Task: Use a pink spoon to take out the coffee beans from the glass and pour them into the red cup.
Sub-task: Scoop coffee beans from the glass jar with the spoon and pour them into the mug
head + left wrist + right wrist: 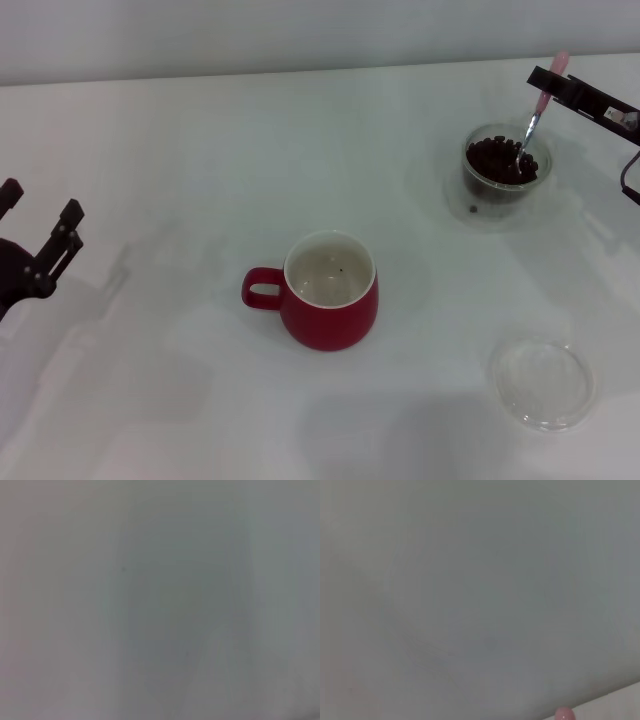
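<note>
The glass (503,170) stands at the far right of the table, full of dark coffee beans (500,158). My right gripper (552,83) is above and just beyond it, shut on the pink spoon (540,103), which stands steeply with its metal bowl down in the beans. The pink handle tip also shows in the right wrist view (563,713). The red cup (328,291) sits in the middle, handle towards my left, with a white inside and one dark speck in it. My left gripper (40,228) is open at the left edge, well away from everything.
A flat clear round dish (541,383) lies at the front right. One stray bean (472,209) lies beside the glass. The white table (180,150) fills the head view and ends at a far edge near the top.
</note>
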You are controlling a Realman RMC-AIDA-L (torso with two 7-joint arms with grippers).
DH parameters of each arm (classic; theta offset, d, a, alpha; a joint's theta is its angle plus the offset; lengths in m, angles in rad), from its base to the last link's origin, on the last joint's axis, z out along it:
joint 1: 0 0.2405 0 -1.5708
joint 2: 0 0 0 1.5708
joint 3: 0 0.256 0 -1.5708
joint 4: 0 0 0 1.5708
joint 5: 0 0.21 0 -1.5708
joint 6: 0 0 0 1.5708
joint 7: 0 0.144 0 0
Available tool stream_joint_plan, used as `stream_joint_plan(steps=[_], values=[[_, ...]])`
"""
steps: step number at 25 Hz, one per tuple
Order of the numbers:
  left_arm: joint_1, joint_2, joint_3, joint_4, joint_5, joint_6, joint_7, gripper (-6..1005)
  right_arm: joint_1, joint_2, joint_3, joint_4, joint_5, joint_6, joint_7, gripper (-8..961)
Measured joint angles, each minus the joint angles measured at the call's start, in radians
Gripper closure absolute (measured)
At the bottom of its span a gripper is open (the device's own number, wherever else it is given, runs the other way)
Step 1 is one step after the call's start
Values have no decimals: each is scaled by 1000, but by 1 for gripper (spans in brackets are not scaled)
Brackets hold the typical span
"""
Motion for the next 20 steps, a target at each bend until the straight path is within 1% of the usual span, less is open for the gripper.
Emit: stream_joint_plan(steps=[7, 20], values=[[-5, 0, 0, 0, 0, 3, 0, 300, 0, 2, 9, -1, 12, -1, 18, 810], [-4, 0, 0, 0, 0, 5, 0, 300, -9, -4, 12, -2, 46, -20, 87, 810]])
